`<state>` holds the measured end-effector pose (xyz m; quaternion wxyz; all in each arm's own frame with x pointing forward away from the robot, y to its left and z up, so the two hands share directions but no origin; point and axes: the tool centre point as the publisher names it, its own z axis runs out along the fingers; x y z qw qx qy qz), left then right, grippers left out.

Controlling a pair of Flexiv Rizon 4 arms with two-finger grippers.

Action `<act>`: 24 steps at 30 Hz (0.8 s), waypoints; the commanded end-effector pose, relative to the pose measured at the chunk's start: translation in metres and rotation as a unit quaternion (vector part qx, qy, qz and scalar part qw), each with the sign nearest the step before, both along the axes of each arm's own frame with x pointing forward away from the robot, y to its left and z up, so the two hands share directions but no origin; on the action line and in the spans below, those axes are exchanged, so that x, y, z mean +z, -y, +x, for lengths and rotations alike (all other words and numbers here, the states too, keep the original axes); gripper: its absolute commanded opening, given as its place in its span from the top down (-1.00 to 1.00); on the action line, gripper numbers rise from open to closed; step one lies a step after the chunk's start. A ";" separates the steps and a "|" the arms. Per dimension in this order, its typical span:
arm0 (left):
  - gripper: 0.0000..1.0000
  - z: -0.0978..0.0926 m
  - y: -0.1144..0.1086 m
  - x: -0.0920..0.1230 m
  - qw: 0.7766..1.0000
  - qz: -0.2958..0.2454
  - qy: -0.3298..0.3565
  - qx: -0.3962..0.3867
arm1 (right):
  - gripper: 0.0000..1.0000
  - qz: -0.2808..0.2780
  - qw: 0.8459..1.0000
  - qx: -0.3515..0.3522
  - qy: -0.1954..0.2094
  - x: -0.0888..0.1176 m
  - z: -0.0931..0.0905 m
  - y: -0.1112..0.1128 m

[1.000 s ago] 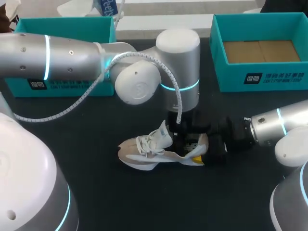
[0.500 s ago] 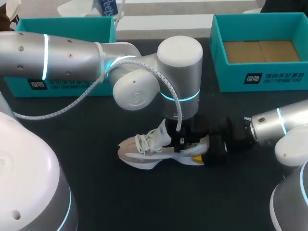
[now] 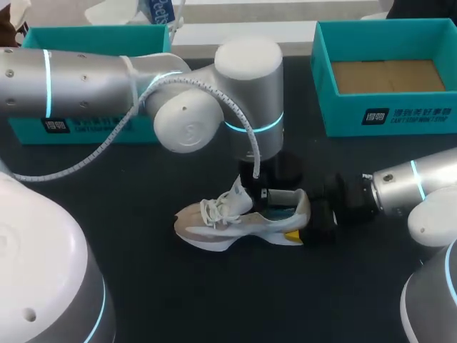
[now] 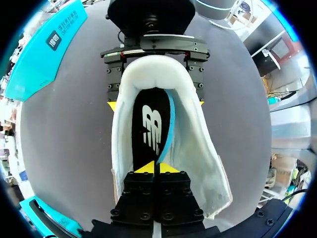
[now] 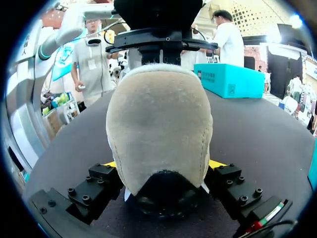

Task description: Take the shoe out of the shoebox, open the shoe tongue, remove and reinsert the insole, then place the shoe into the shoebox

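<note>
A beige and white sneaker (image 3: pixel 228 223) stands upright on the black table, toe to the left. My left gripper (image 4: pixel 156 167) hangs down into its opening (image 3: pixel 275 194). Its yellow tips are pressed together on the edge of the black insole (image 4: pixel 148 129), whose teal rim curls up to them. My right gripper (image 3: pixel 304 218) comes in from the right and clasps the shoe's heel (image 5: pixel 158 119) from both sides, one finger (image 5: pixel 101 181) against each flank. The tongue stands raised beside the laces (image 3: pixel 214 211).
A teal shoebox (image 3: pixel 400 114) with a bare cardboard floor stands open at the back right. Another teal box (image 3: pixel 78 130) stands at the back left, partly behind my left arm. Bare black tabletop (image 3: pixel 214 300) lies in front of the shoe.
My left gripper has gone from open to shut on the insole's edge inside the shoe. Its wrist has shifted slightly left and back. The right arm and the shoe have stayed put.
</note>
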<state>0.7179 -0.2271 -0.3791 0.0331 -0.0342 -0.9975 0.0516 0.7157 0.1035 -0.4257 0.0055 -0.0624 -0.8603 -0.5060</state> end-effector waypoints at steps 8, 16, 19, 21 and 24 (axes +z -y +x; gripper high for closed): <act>1.00 -0.003 -0.018 0.022 1.000 -0.014 -0.011 -0.001 | 1.00 -0.002 1.000 0.000 -0.001 -0.011 0.000 -0.005; 1.00 -0.007 -0.030 0.041 0.999 -0.036 -0.022 0.005 | 1.00 -0.002 1.000 0.000 -0.001 -0.011 0.000 -0.005; 1.00 -0.007 -0.033 0.046 0.999 -0.044 -0.024 0.006 | 1.00 -0.002 1.000 0.000 -0.001 -0.011 0.000 -0.005; 1.00 -0.005 -0.033 0.049 0.998 -0.049 -0.026 0.009 | 1.00 -0.002 1.000 0.000 -0.001 -0.011 0.000 -0.005; 1.00 -0.002 -0.030 0.053 0.998 -0.057 -0.023 0.015 | 1.00 -0.002 1.000 0.000 -0.001 -0.011 0.000 -0.005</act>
